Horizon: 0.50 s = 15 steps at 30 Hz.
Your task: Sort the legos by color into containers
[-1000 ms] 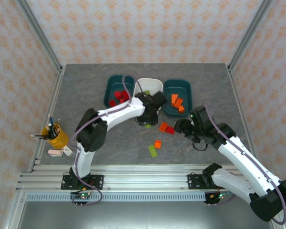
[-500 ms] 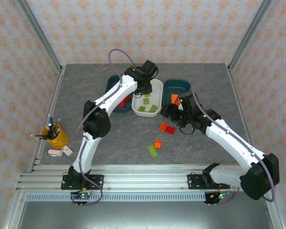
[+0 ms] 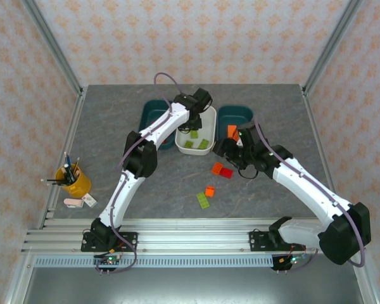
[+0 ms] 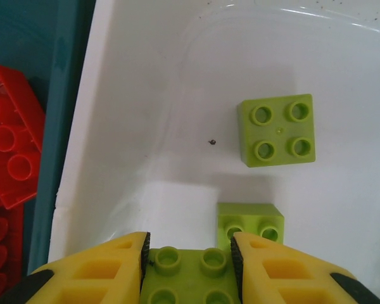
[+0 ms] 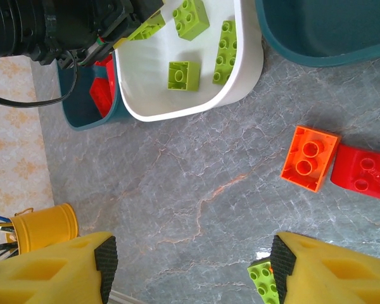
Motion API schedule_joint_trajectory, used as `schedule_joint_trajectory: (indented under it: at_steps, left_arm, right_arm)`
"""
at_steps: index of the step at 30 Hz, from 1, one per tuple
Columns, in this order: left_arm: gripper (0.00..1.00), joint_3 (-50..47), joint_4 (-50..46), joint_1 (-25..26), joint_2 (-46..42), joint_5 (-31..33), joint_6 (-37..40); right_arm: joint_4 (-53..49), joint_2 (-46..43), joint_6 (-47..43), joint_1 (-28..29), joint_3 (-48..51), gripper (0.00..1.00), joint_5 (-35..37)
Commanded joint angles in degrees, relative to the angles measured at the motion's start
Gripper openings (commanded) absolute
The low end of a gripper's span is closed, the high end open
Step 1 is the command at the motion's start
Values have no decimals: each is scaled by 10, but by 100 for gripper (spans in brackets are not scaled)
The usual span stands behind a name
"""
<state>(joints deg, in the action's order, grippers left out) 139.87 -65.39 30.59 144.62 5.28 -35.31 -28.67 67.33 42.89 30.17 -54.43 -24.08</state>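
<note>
At far left, a yellow cup (image 3: 75, 182) holding pens stands on the surface (image 3: 114, 126). The left teal tub (image 3: 151, 114) contains red bricks (image 4: 9, 133). Just beside it on the right is the white tub (image 4: 82, 126). The left fingers (image 4: 95, 272) hang above this tub's interior, set narrow and clamped on a light green brick (image 4: 185, 288). Two more light green bricks (image 4: 277, 130) lie on the white floor beneath; the top view shows further green pieces nearer the tub's front wall.

On the bare surface in front of the tubs lie an orange brick (image 5: 309, 157) touching a red brick (image 5: 366, 172), with a second orange brick (image 3: 209, 191) and a green brick (image 3: 203, 200) closer to the arm bases.

The right fingers (image 5: 50, 266) are spread wide above the surface, holding nothing. The right teal tub (image 3: 242, 116) holds an orange brick (image 3: 232, 131).
</note>
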Motion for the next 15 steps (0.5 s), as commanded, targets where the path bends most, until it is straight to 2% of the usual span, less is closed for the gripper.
schedule_joint_trajectory:
  at_steps: [1,4,10,15]
  left_arm:
    - [31,17,-31,-4,9,25,-17]
    - [35,15,-38,-4,11,25,-22]
    - [55,14,-47,-1,-3,7,-32]
    - [61,8,-30,10,-51,-7,-33]
  right_arm:
    - [-8,-5,1,-2,3,67,2]
    - [-19,2,0,-3,-2,67,4]
    - [-85,21,4,-2,-17,67,36]
    - [-122,36,45,2,-15,67,52]
